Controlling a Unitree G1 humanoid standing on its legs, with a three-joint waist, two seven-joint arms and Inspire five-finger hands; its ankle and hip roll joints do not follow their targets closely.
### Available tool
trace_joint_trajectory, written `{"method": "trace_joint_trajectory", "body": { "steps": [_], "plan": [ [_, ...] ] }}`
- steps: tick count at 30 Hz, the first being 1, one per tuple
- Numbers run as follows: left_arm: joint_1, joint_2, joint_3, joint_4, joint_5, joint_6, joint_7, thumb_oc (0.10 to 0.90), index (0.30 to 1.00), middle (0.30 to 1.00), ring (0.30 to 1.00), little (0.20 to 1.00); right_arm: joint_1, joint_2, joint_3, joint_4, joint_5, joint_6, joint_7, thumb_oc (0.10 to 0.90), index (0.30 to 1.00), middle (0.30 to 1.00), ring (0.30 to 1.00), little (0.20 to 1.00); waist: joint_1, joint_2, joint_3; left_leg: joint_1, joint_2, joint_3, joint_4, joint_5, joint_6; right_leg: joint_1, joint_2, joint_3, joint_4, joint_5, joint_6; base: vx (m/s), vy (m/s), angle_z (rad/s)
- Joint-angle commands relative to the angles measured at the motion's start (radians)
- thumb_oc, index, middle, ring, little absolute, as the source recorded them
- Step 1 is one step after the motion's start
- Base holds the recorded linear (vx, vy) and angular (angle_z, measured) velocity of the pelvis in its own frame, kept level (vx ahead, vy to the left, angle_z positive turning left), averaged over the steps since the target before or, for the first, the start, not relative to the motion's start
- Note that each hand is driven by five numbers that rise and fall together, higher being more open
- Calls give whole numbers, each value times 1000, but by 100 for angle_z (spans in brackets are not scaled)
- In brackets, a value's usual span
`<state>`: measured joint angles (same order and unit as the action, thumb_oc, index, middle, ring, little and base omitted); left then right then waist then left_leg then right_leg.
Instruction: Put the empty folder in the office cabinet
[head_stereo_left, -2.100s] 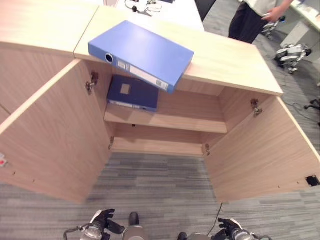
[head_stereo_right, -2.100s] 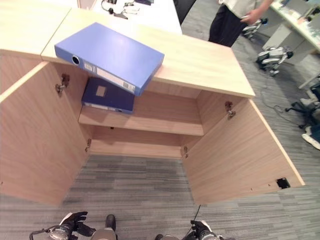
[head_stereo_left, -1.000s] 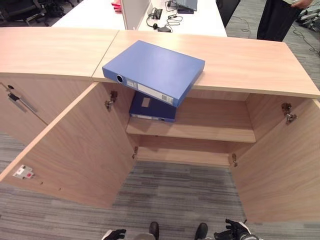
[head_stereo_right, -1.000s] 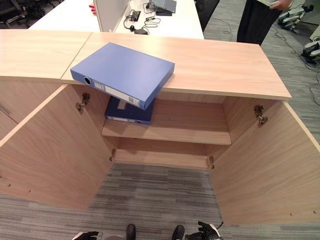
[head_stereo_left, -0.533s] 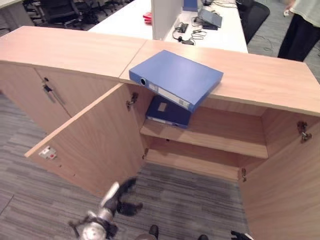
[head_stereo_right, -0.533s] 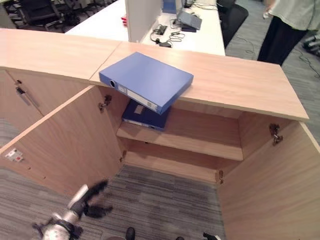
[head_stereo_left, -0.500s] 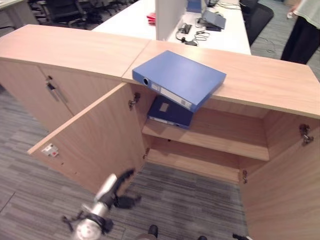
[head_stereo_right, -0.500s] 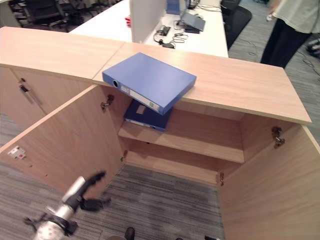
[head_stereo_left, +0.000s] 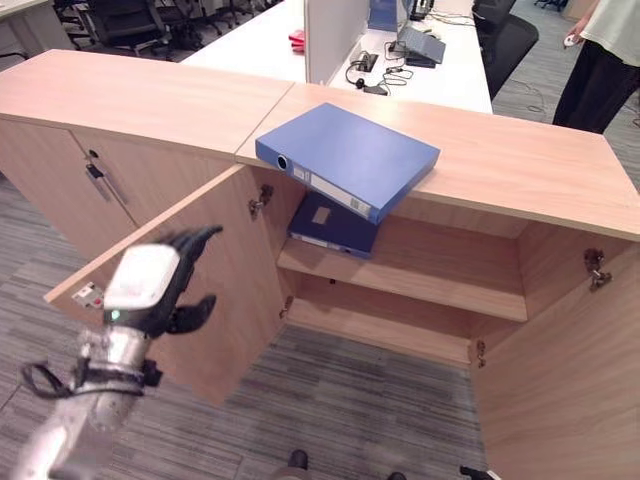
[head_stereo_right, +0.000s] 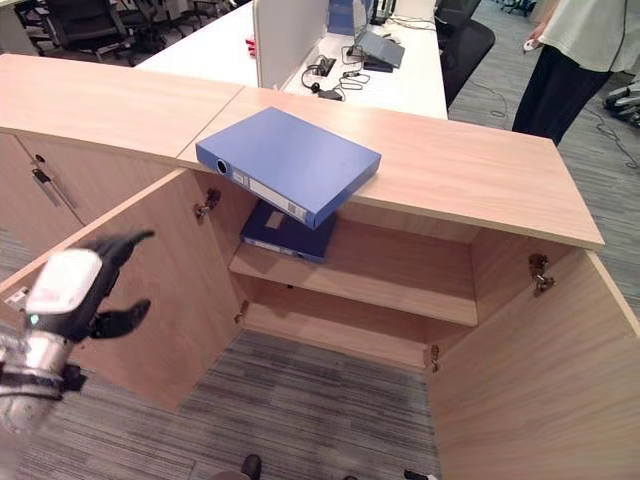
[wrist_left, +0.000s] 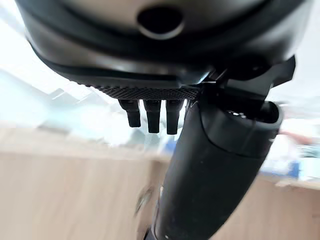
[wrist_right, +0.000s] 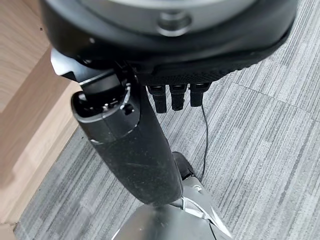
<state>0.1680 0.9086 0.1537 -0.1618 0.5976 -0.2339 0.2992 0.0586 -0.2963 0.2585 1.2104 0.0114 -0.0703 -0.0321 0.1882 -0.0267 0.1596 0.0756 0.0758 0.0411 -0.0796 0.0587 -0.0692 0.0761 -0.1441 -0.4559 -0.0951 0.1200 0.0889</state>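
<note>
Task barely begun: blue folder (head_stereo_left: 350, 158) lies ungrasped atop the open cabinet (head_stereo_left: 480, 170), while the raised left hand (head_stereo_left: 150, 285) and lowered right hand (wrist_right: 150, 90) are relaxed and empty

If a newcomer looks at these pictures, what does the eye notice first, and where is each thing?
First is the blue folder lying flat on the cabinet top, one corner jutting over the open front. Under it a darker folder lies on the left end of the shelf, between the two open doors. The left hand is raised in front of the left door, open and holding nothing.
</note>
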Motion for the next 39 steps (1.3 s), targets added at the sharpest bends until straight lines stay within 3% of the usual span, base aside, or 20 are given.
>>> {"method": "trace_joint_trajectory", "body": {
  "steps": [1, 3, 5, 11, 21, 27, 33, 39],
  "plan": [
    [-193, 119, 25, -62, 63, -26, 105, 800, 900, 900, 900, 900, -61, -36, 77, -35, 1, -28, 16, 800, 900, 900, 900, 900, -34, 38, 4, -20, 78, -32, -8, -47, -84, 120, -32, 28, 8, -184, 97, -8, -13, -19],
    [-201, 121, 18, -57, 63, -25, 107, 800, 900, 900, 900, 900, -61, -35, 74, -35, 1, -28, 16, 800, 900, 900, 900, 900, -32, 37, 4, -20, 78, -32, -8, -47, -84, 119, -32, 28, 8, -184, 97, -5, -10, -10],
    [-270, 178, -18, -62, 86, -26, 108, 800, 900, 900, 900, 900, -56, -42, 87, -41, -3, -31, 23, 800, 900, 900, 900, 900, -56, 46, 2, -14, 81, -21, -8, -48, -84, 119, -31, 40, 8, -184, 98, 0, -5, -16],
    [-436, 216, -132, -8, 98, -7, 115, 800, 900, 900, 900, 900, -45, -53, 100, -53, -2, -34, 28, 800, 900, 900, 900, 900, -103, 55, -1, 0, 82, 4, -8, -50, -84, 114, -33, 62, 8, -178, 101, -2, 3, -16],
    [-708, 242, -359, 256, 125, 56, 132, 800, 900, 900, 900, 900, -49, -75, 108, -80, 20, -41, 35, 800, 900, 900, 900, 900, -164, 51, -5, 19, 85, 47, -8, -60, -80, 99, -38, 101, 8, -163, 110, 0, 5, -16],
    [-855, 261, -485, 402, 144, 98, 135, 800, 900, 900, 900, 900, -41, -80, 110, -92, 31, -44, 40, 800, 900, 900, 900, 900, -183, 36, -11, 33, 86, 66, -8, -66, -77, 99, -37, 112, 8, -158, 114, 12, 9, -11],
    [-905, 259, -536, 509, 136, 130, 131, 800, 900, 900, 900, 900, -37, -73, 101, -92, 43, -41, 40, 800, 900, 900, 900, 900, -190, 18, -12, 43, 87, 80, -8, -69, -74, 96, -36, 120, 8, -151, 118, 0, 7, -5],
    [-903, 252, -528, 559, 115, 144, 133, 800, 900, 900, 900, 900, -31, -64, 89, -83, 47, -35, 37, 800, 900, 900, 900, 900, -191, 4, -14, 47, 86, 88, -8, -72, -73, 94, -36, 123, 8, -146, 119, -1, 6, -4]
  ]
}}
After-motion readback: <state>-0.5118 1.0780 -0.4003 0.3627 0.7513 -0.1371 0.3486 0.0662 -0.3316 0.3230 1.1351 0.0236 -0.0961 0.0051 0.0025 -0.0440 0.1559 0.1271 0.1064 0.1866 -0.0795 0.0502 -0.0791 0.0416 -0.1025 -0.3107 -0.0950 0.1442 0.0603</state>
